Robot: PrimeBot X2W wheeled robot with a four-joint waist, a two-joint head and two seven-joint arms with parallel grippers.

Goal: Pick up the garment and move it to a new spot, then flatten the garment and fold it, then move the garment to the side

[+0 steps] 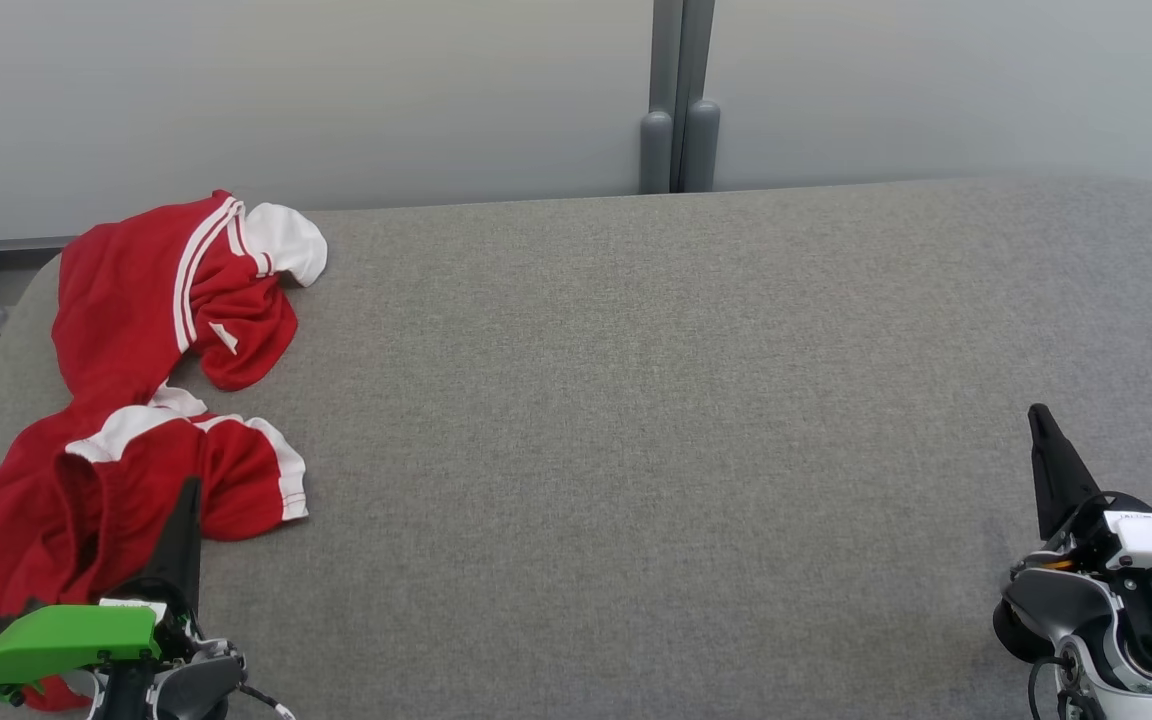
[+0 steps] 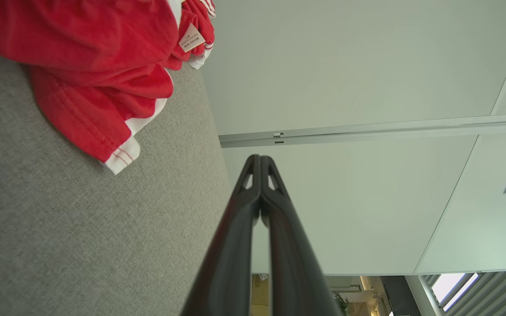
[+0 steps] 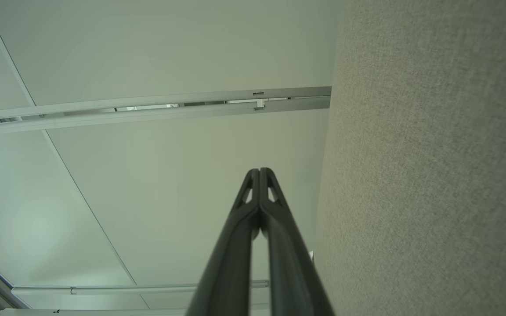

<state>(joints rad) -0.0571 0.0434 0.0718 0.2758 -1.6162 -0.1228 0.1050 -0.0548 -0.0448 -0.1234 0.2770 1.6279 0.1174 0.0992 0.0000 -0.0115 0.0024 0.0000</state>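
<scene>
- The red garment (image 1: 116, 330) with white stripes lies in a crumpled heap on the grey counter (image 1: 636, 400).
- It sits at the far left corner of the counter and runs down along the left edge.
- 1 white sleeve end points toward the back wall (image 1: 336, 90).
- Another sleeve with a white edge lies closer to the robot.
- In the left wrist view, a small white label (image 2: 191, 37) shows on the red cloth.
- The left pincer (image 1: 190, 490) is at the lower left, just beside the near part of the garment.
- Its 2 dark fingers are pressed tight together, and they hold nothing.
- In the left wrist view, the cloth is off to one side of the fingers, not between them.
- The right pincer (image 1: 1040, 420) is at the lower right, well apart from the garment.
- Its 2 fingers are clenched too, with nothing in them.
- The middle of the counter between the 2 pincers is bare grey fabric.
- A grey post (image 1: 676, 100) stands behind the counter, against the pale wall.
</scene>
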